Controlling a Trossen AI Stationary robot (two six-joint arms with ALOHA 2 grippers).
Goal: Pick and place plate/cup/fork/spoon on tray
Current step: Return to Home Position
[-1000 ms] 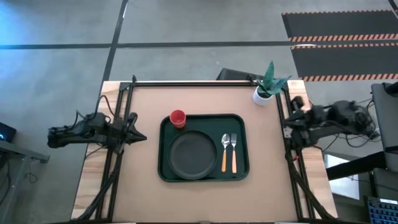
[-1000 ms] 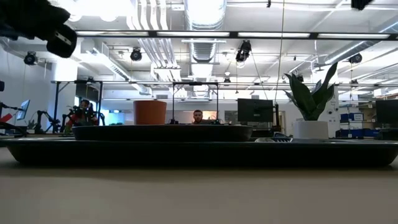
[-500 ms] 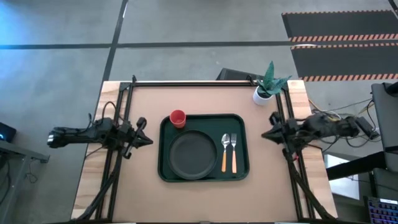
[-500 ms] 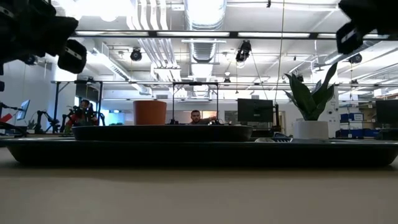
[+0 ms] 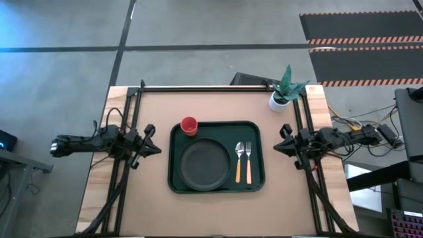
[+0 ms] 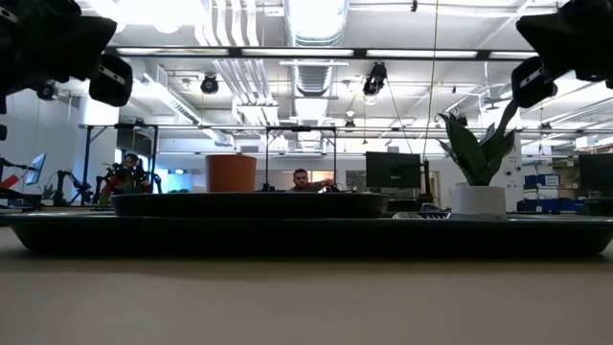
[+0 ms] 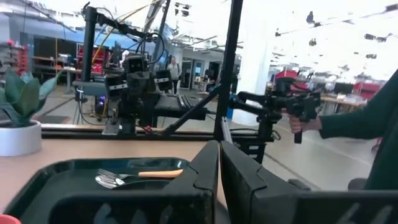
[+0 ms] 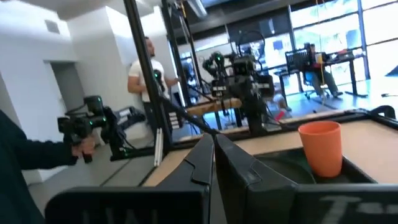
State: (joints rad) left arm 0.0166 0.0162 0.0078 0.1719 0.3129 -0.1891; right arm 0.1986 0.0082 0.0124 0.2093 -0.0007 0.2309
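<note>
Right gripper (image 5: 280, 141) has swung in since a sec ago: it was folded back over the table's right edge by the frame rail, now it points inward at the tray, tips just short of the tray's right rim. Left gripper (image 5: 156, 149) has crept in too, tips now near the tray's left rim. Both sets of fingers pressed tight together, nothing held in either; the wrist views show each pair closed w/ no gap and no object between.

Moving outward: tray (image 5: 177, 184) sits mid-table, dark green. Plate (image 5: 205, 165) lies flat inside it, left-centre. Spoon (image 5: 238, 161) and fork (image 5: 248, 161) lie side by side on the tray's right part, orange handles toward the near edge, just beside each other, apart from the plate. Cup (image 5: 189, 125) is upright at the tray's far-left corner, looks to be right on the rim/corner, can't tell for sure if it's fully inside.

Plant pot (image 5: 278, 100) stands at the far-right corner of the table (image 5: 145, 198), off the tray, not part of the job.

My read: all 4 items placed, task basically done, maybe bar a check on the cup's seating.
</note>
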